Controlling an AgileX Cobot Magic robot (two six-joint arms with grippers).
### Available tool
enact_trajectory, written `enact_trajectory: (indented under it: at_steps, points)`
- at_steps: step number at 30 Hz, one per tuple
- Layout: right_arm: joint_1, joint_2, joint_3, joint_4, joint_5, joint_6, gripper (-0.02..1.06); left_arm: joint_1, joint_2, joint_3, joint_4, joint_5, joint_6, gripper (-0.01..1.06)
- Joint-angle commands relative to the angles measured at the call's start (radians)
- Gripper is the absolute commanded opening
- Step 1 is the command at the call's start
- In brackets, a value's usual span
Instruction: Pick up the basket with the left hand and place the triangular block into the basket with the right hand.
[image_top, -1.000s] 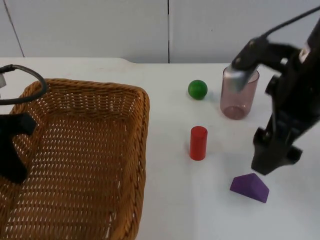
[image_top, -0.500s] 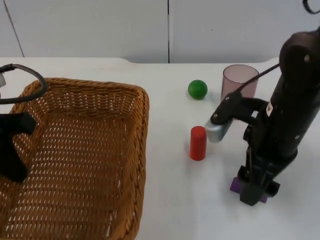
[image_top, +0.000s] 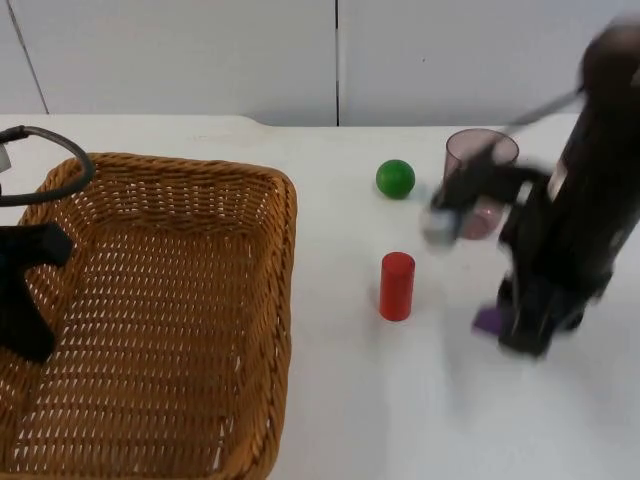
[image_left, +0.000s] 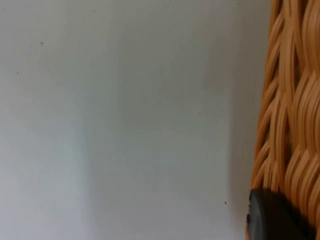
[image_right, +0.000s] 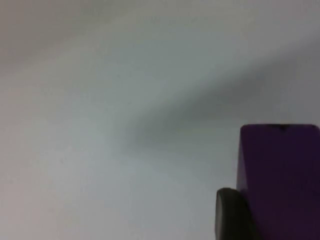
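The woven brown basket (image_top: 285, 260) takes up the left of the table in the top view. My left gripper (image_top: 28, 335) is shut on its left rim, and the wicker rim (image_left: 292, 125) runs beside a black fingertip (image_left: 270, 215) in the left wrist view. My right gripper (image_top: 520, 335), blurred by motion, is right of the red cylinder and shut on the purple triangular block (image_top: 488, 320), which hangs a little above the table. In the right wrist view the purple block (image_right: 280, 175) sits against a fingertip (image_right: 232, 215) over bare white table.
A red cylinder (image_top: 397, 286) stands upright between the basket and the right arm. Behind it lie a green ball (image_top: 395, 178) and a translucent pinkish cup (image_top: 480, 165). The grey partition wall closes off the back of the table.
My right gripper came down over the purple block, closed on it, and now rises with it, drawing back from the table's front. The left arm and basket have not moved.
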Motion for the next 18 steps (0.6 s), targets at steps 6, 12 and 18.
enact_trajectory:
  at_steps: [6, 12, 18]
  points:
    - [0.006, -0.313, -0.004, -0.004, 0.102, 0.051, 0.00, 0.003, -0.015, -0.001, -0.031, 0.003, 0.003, 0.00]
    - [0.006, -0.452, -0.004, -0.004, 0.109, 0.094, 0.00, 0.003, -0.015, -0.001, -0.037, 0.001, 0.008, 0.00]
    - [0.006, -0.461, -0.006, 0.021, 0.114, 0.098, 0.00, 0.003, -0.015, -0.001, -0.039, -0.001, 0.016, 0.00]
